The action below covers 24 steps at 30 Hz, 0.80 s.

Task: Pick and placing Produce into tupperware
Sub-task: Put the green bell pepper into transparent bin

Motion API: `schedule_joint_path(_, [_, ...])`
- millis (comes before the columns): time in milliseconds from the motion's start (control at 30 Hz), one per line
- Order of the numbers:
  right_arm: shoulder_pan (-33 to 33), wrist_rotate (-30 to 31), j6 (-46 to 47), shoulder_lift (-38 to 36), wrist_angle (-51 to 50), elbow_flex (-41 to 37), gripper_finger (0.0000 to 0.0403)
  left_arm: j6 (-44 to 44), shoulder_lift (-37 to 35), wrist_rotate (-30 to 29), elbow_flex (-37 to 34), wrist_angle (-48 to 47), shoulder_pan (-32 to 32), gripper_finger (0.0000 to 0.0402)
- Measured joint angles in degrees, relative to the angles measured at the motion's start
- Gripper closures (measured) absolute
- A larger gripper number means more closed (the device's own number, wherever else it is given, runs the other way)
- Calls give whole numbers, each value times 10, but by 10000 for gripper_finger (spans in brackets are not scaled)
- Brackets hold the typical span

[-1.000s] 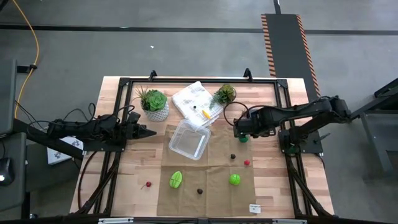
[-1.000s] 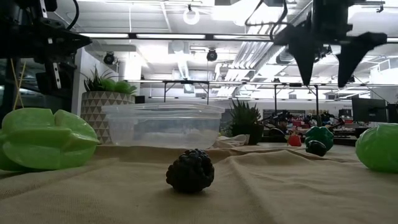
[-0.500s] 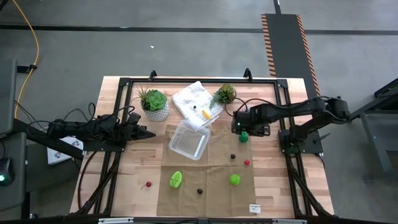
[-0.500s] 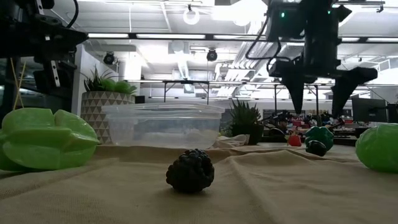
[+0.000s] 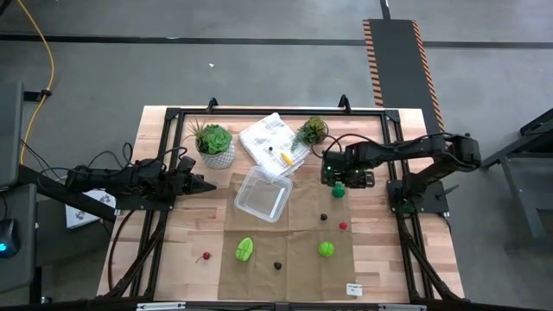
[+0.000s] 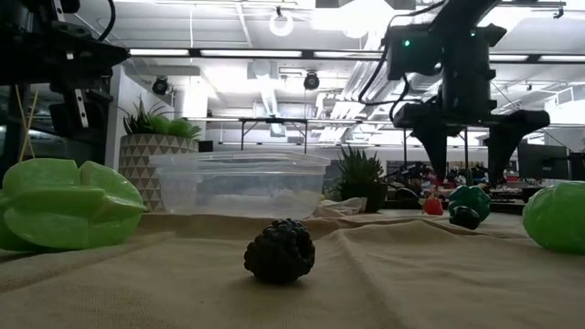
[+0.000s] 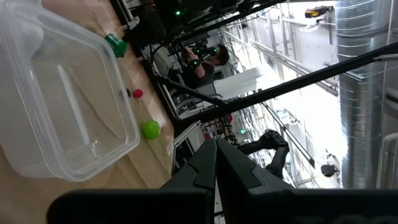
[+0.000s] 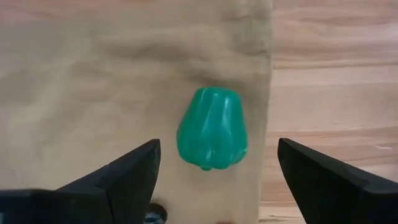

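Over the last second the right arm has swung in and dropped, so its right gripper (image 8: pixel 214 171) now hangs over the green pepper (image 8: pixel 212 129), fingers (image 8: pixel 121 174) spread wide and the pepper centred between them on the tan cloth (image 8: pixel 93 68), untouched. A grasp looks next. Off to one side, the tupperware (image 5: pixel 263 193) sits empty. Beyond it the left gripper (image 5: pixel 206 184) waits, fingers pressed together.

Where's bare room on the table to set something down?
Free: bare wood between the red cherry and the potted plant, and the cloth between the tupperware and star fruit. Crowded: the back edge, around the white cloth.
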Motion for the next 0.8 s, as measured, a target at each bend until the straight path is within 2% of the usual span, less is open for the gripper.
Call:
schedule_joint_path(500, [4, -34, -25, 85, 52, 0, 91, 0, 0, 0, 0, 0, 0, 401])
schedule_joint_path(600, [4, -40, -26, 91, 55, 0, 104, 0, 0, 0, 0, 0, 0, 401])
schedule_joint_path(800, [4, -43, -29, 92, 55, 0, 154, 0, 0, 0, 0, 0, 0, 401])
